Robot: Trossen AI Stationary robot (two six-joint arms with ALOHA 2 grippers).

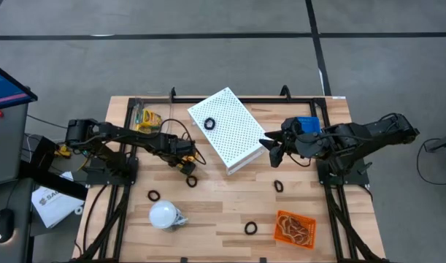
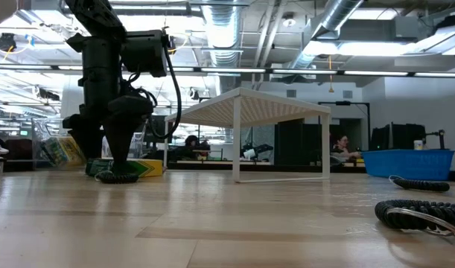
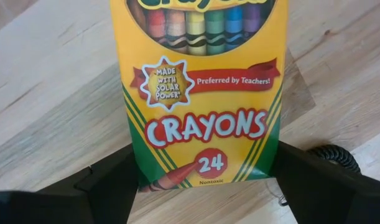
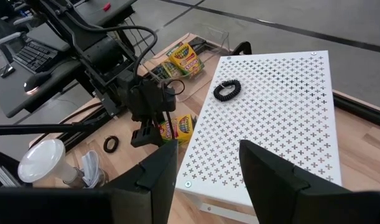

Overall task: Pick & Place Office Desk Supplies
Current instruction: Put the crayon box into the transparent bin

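Wooden slat table, open lab space beyond it with a few people far back in the low view. My left gripper (image 1: 187, 162) sits low over a crayon box (image 3: 202, 93) lying flat on the wood near the left end of the white perforated box (image 1: 228, 128), toward the table's middle. Fingers (image 3: 109, 186) straddle the box end, one each side, jaws closed against the box, which is now gripped as far as I see. Risk: the box is wide and slick cardboard, so if I'm off-centre it could rotate between the fingers. Squeezing too hard may crush it. A black ring (image 3: 331, 155) lies just beside my right-hand finger and could get snagged or dragged. More crayon boxes (image 1: 146, 119) sit in a clear tray at the far left corner. My right gripper (image 1: 274, 146) waits off the perforated box's right end, fingers parted, empty. Rubber bands (image 1: 294, 229) lie near the front right corner.
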